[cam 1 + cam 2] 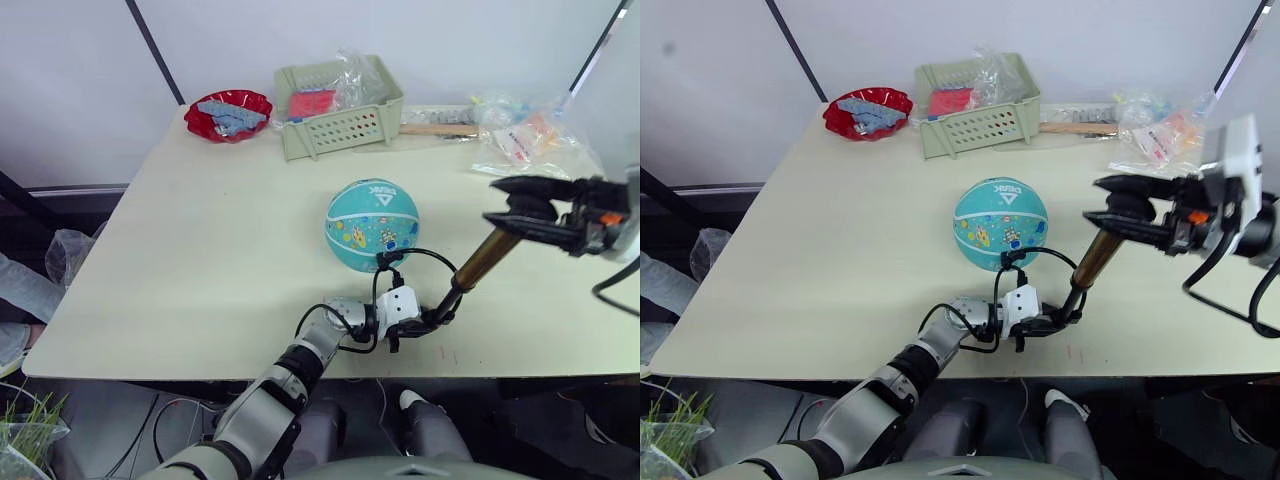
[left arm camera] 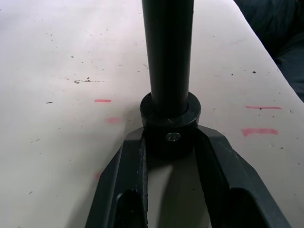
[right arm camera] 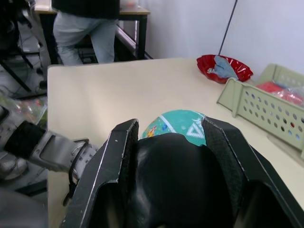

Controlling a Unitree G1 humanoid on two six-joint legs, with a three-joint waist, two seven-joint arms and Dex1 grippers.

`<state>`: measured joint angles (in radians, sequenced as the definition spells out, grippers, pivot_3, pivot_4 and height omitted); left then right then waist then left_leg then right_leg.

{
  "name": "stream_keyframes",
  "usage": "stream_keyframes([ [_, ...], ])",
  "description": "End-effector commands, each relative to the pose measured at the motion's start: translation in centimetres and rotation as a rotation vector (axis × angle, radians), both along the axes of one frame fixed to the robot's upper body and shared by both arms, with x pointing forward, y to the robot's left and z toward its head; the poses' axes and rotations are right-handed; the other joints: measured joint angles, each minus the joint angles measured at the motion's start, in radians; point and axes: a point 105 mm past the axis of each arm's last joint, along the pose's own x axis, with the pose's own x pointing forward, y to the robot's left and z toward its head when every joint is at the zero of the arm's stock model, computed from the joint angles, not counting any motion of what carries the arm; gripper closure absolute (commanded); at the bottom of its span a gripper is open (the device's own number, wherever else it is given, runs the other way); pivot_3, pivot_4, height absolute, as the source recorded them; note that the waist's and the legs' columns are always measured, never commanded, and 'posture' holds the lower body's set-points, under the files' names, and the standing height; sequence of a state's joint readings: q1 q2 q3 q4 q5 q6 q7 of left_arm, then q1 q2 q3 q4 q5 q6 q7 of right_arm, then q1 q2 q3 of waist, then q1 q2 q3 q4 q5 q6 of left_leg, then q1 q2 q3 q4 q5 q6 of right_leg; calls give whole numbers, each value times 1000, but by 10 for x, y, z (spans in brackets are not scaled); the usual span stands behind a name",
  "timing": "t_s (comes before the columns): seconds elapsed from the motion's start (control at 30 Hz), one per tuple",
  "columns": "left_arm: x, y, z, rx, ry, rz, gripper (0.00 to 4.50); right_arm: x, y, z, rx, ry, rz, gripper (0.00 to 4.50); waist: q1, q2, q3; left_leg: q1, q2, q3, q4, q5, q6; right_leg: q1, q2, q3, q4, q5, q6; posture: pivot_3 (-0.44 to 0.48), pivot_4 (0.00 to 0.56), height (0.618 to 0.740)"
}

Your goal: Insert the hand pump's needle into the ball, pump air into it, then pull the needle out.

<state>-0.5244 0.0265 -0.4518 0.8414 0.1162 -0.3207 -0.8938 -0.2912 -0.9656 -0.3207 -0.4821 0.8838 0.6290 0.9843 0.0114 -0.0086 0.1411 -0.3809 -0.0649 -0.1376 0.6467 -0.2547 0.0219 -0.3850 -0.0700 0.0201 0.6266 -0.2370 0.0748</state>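
The teal ball (image 1: 372, 222) with a white triangle logo rests on the middle of the table. The hand pump (image 1: 486, 258) leans up and to the right beside it. My left gripper (image 1: 438, 316) is shut on the pump's black bottom cap (image 2: 170, 124) at the table surface. My right gripper (image 1: 493, 200) is shut on the black T-handle (image 3: 166, 185) at the top, and the ball (image 3: 183, 122) shows beyond it. The thin black hose (image 1: 432, 255) loops from the pump's base to the ball's lower front. The needle is hidden where the hose tip (image 1: 384, 262) meets the ball.
A red bowl (image 1: 228, 113) and a green basket (image 1: 340, 108) stand at the table's back. Plastic bags (image 1: 525, 138) and a wooden stick (image 1: 438, 128) lie at the back right. A person (image 3: 85, 23) stands beyond the table's far end. The table's front edge (image 1: 200, 372) is close to my left gripper.
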Motion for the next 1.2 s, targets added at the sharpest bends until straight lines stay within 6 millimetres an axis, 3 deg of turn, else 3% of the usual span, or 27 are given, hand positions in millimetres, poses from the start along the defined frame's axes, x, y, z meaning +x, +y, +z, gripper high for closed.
stream_keyframes([
  [0.03,-14,31,-45,150,126,54,3451,1,7,-39,-41,69,0,2828,-1,-2,-2,1,0,0,0,0,0,1,0,0,0,0,0,0,150,740],
  [0.13,-14,31,-45,151,120,54,3451,8,6,-77,-51,107,-43,2828,-5,-7,-6,3,1,0,0,0,0,3,0,0,0,0,1,0,150,740],
  [0.37,-12,32,-44,153,112,56,3451,10,7,-122,-58,118,-92,2828,-13,-7,-10,5,1,0,0,0,0,5,1,0,0,0,1,0,150,740],
  [0.43,-11,31,-43,153,111,55,3451,13,6,-129,-54,111,-119,2828,-13,-8,-11,5,1,0,0,0,0,5,2,0,0,-1,1,0,150,740],
  [0.6,-11,30,-43,150,115,56,3451,15,4,-125,-32,81,-127,2828,-15,-7,-11,5,0,0,0,0,0,5,1,0,0,0,1,0,150,740],
  [0.7,-10,30,-43,152,114,56,3451,14,1,-105,-3,40,-110,2828,-15,-7,-11,5,0,-1,0,0,0,5,1,0,0,-1,1,0,150,740],
  [0.87,-9,32,-43,154,115,64,3451,7,-4,-37,50,-29,-28,2828,-10,-1,-3,2,-1,-1,1,0,0,3,0,-1,0,0,0,0,150,740],
  [1.07,-10,31,-44,150,120,66,3451,2,-10,8,59,-53,4,2828,1,2,2,-1,-1,-1,1,0,0,0,0,-1,0,1,-3,0,150,740],
  [1.2,-11,31,-45,151,119,65,3451,-2,-13,28,57,-58,9,2828,1,2,3,-2,-1,-1,1,0,0,-1,-1,-1,0,2,-3,0,150,740],
])
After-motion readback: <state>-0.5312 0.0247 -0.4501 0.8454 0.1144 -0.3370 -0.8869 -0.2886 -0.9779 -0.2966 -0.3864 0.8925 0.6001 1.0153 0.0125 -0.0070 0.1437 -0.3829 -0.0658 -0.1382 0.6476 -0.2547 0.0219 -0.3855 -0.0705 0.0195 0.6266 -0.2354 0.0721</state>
